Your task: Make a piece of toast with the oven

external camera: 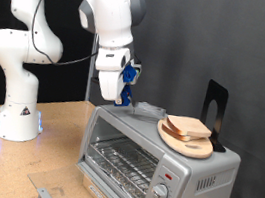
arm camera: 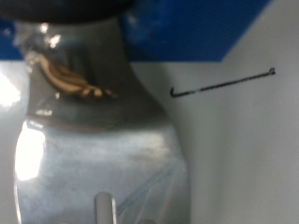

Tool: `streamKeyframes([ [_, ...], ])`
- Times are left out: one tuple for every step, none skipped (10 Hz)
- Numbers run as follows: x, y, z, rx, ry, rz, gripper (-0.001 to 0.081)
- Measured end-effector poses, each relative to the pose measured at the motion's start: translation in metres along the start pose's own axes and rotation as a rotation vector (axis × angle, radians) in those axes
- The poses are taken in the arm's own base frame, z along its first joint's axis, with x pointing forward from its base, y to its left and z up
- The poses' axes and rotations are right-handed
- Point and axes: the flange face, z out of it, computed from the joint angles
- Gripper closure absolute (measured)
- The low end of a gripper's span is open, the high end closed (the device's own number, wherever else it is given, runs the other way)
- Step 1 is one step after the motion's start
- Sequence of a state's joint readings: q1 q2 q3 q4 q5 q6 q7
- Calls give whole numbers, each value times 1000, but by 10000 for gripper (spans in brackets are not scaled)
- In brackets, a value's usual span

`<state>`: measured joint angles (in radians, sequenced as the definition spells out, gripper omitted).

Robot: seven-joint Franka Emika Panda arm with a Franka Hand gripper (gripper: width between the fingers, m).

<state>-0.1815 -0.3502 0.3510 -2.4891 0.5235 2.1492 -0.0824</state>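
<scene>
The silver oven (external camera: 153, 158) stands on the table at the exterior view's lower right, its wire rack (external camera: 123, 161) showing in the front and two round knobs (external camera: 159, 192) at its right. On its roof a round wooden plate (external camera: 188, 143) carries the piece of toast (external camera: 187, 127), stacked as two slices. My gripper (external camera: 122, 96) hangs over the roof's left end, holding a flat grey metal tool (external camera: 149, 110). In the wrist view that shiny metal blade (arm camera: 98, 149) fills most of the picture, very close; my blue fingers show across the top.
A black stand (external camera: 214, 104) rises behind the plate on the oven roof. The robot's white base (external camera: 16, 111) sits at the exterior view's left on the wooden table (external camera: 53, 152). A grey piece (external camera: 46, 196) lies in front of the oven at the bottom edge.
</scene>
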Motion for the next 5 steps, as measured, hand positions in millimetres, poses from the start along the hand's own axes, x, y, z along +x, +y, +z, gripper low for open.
streamKeyframes([
  [-3,1,0,4,3,-3,415],
  [-5,2,-1,14,7,-8,414],
  [-9,4,-3,24,17,-15,414],
  [-9,4,-3,22,14,-14,414],
  [-9,4,-3,23,15,-10,414],
])
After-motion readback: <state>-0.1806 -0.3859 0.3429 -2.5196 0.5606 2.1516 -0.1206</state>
